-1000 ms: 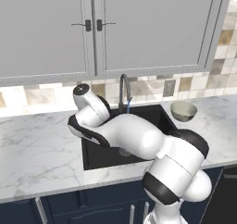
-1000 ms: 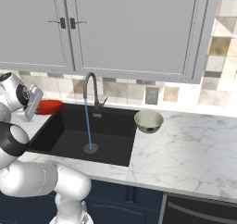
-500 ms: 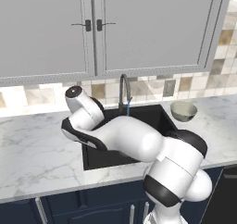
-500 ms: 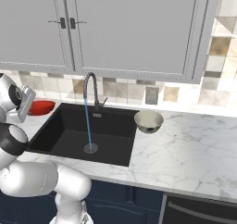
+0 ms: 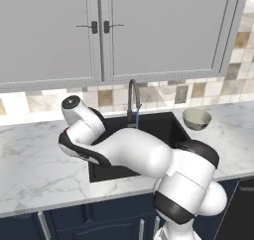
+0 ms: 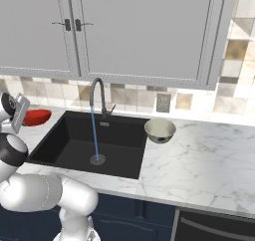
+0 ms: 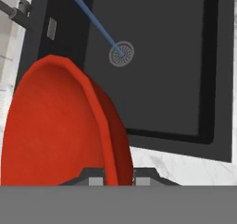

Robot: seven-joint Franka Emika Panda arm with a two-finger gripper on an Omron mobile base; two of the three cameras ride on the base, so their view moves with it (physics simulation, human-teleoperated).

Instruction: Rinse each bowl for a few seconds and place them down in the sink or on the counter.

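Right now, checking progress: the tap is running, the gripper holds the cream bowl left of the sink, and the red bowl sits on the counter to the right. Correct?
Not quite: the bowls are swapped. The hand view shows the gripper shut on the red bowl's rim; the right base view shows the cream bowl on the counter right of the sink. The tap runs.

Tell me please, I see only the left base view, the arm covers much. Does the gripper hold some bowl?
Observer: Yes. In the hand view the gripper is shut on the rim of the red bowl.
Operator: Where is this bowl, over the sink?
Observer: In the right base view it hangs past the left edge of the sink, over the counter.
Operator: Is the water running?
Observer: Yes, a thin blue stream falls from the faucet onto the drain.
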